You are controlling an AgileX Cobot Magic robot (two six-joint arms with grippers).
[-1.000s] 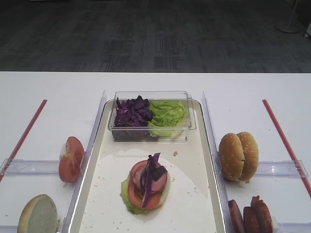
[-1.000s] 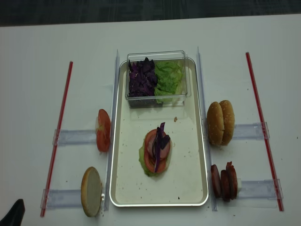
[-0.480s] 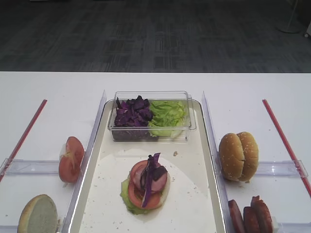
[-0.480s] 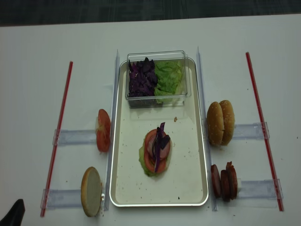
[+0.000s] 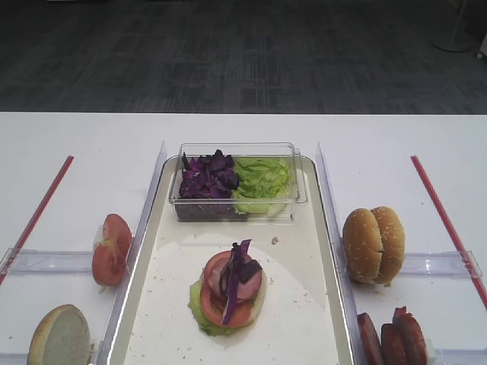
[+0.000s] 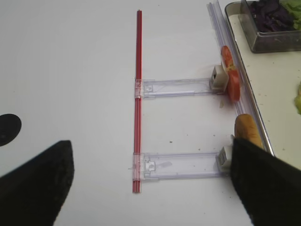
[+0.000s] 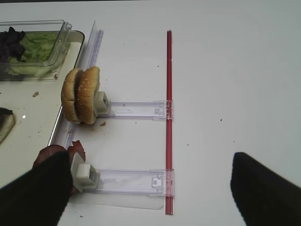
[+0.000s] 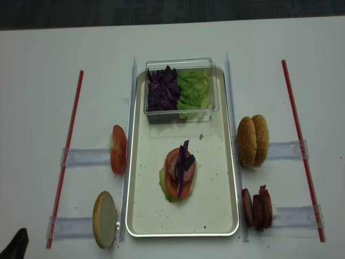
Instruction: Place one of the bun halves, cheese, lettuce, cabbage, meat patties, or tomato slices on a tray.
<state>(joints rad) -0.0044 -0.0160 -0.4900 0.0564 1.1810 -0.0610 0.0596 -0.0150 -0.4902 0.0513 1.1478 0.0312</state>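
The silvery tray holds a stack of lettuce, tomato and a purple cabbage strip, and at its far end a clear tub with cabbage and lettuce. Left of the tray stand a tomato slice and one bun half. On the right stand two bun halves and the meat patties. No cheese shows. My left gripper hangs open over bare table left of the bun half. My right gripper is open, its fingers high above the table.
Red strips run along both sides. Clear plastic rails hold the food upright, and clear dividers flank the tray. Dark floor lies beyond the table's far edge.
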